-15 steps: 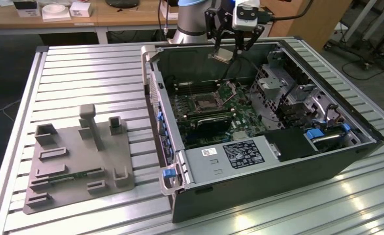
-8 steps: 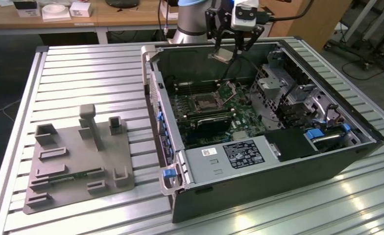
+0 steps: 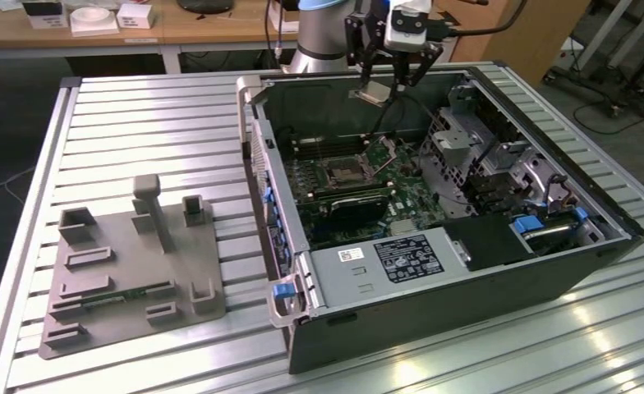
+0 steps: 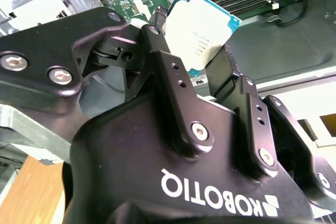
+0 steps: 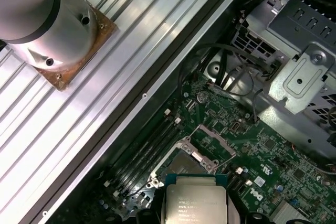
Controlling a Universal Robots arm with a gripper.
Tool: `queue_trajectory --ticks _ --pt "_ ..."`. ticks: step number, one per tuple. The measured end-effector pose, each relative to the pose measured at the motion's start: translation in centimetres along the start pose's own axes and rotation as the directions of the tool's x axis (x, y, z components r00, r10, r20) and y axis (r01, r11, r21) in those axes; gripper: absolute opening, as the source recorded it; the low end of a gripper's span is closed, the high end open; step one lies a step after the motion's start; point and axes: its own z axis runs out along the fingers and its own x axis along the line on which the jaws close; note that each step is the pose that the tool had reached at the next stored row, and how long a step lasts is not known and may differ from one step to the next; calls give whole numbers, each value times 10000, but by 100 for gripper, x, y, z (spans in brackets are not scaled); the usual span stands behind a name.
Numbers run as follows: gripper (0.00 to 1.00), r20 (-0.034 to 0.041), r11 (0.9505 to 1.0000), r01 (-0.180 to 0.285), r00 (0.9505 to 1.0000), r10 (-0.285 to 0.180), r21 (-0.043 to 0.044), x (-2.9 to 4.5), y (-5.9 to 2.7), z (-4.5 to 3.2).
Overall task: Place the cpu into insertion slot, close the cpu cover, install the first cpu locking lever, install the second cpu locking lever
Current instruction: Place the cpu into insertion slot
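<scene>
My gripper [image 3: 377,85] hangs above the back edge of the open computer case [image 3: 432,312], shut on the cpu [image 3: 371,93], a small square chip with a pale metal top. In the second wrist view the black fingers [image 4: 168,72] clamp the cpu [image 4: 202,27] by two opposite edges. The insertion slot [image 3: 338,173] lies below on the green board, dark in the middle, with nothing in it. In the first wrist view the cpu [image 5: 195,200] hovers beside the insertion slot [image 5: 181,165], and the cpu cover [image 5: 216,143] stands swung open next to it.
A grey fixture block [image 3: 135,263] sits on the slatted table [image 3: 147,131] at the exterior view's left. Inside the case are a metal drive cage [image 3: 465,139], loose cables [image 5: 226,72], memory slots [image 5: 142,153] and a power supply [image 3: 393,258]. The arm's base [image 5: 58,30] is bolted behind the case.
</scene>
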Motion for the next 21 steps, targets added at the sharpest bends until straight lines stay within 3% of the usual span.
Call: queue_trajectory --ticks 21 --pt "54 22 9997 -239 9997 239 -5 0 0 0"
